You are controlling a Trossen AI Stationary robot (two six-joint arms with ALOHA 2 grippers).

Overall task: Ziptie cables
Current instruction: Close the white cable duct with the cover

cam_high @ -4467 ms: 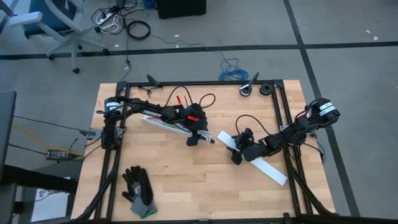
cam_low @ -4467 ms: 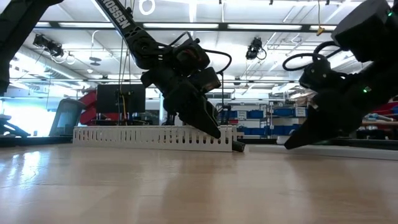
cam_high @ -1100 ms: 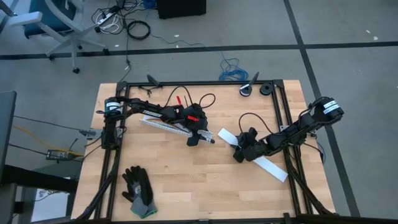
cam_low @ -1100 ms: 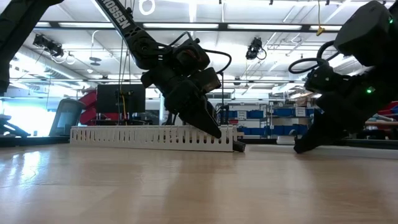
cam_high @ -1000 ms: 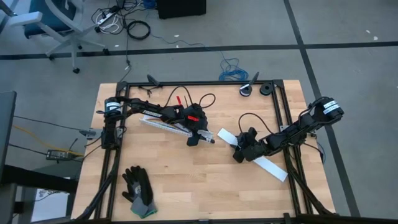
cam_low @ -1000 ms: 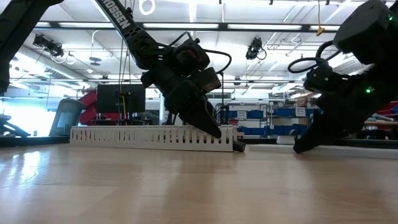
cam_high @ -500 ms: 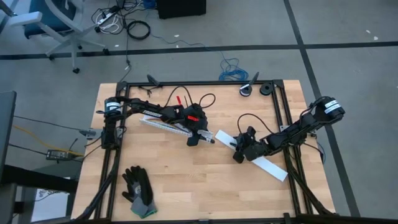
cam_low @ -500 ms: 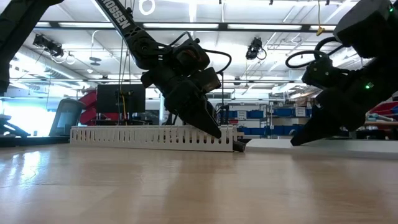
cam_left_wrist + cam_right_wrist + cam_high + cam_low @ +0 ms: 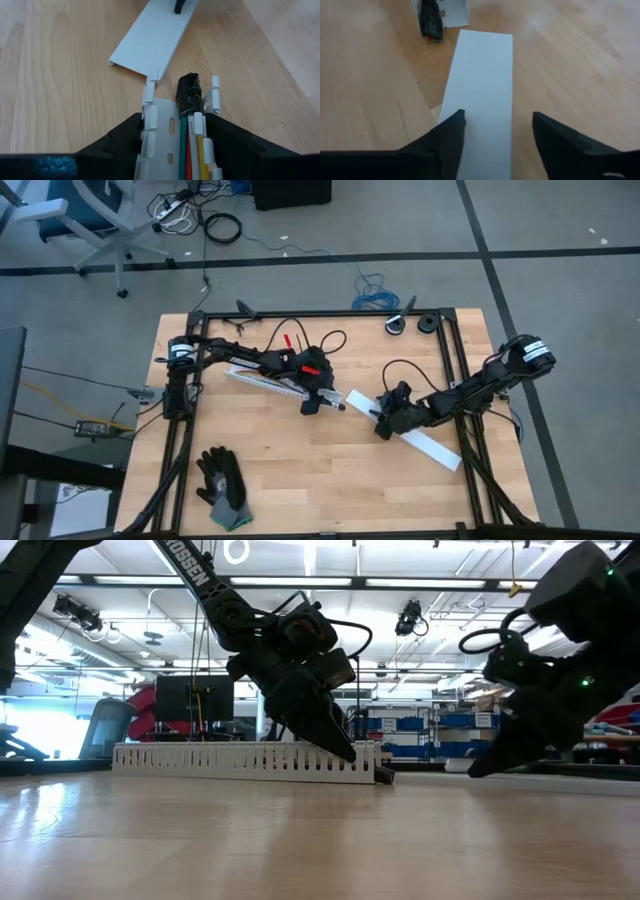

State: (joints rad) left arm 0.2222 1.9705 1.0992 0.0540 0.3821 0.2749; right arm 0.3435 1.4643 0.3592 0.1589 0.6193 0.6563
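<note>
Displacement since the earlier frames is confined to the right arm: its end effector (image 9: 380, 423) has shifted slightly along the flat white plastic cover strip (image 9: 418, 442) and, in the low view, sits a little higher off the wooden tabletop (image 9: 300, 470) than a second ago. The left arm, the slotted white plastic cable duct (image 9: 262, 379) and the cables show no change of position.

Cables (image 9: 192, 142), green, red, white and yellow insulated wires, lie side by side inside the duct channel, their ends wrapped in a black lump at the duct's open end. The ziptie cannot be identified in any view.

A black and grey work glove (image 9: 224, 486) lies near the front left of the tabletop, well apart from both arms. A blue wire coil (image 9: 372, 288) lies on the floor beyond the tabletop frame.

Left end effector (image 9: 175, 137) is angled down, its fingers straddling the duct and bearing on its two slotted walls. Right end effector (image 9: 497, 131) hangs over the cover strip with fingers spread apart on either side of it, gripping nothing.
</note>
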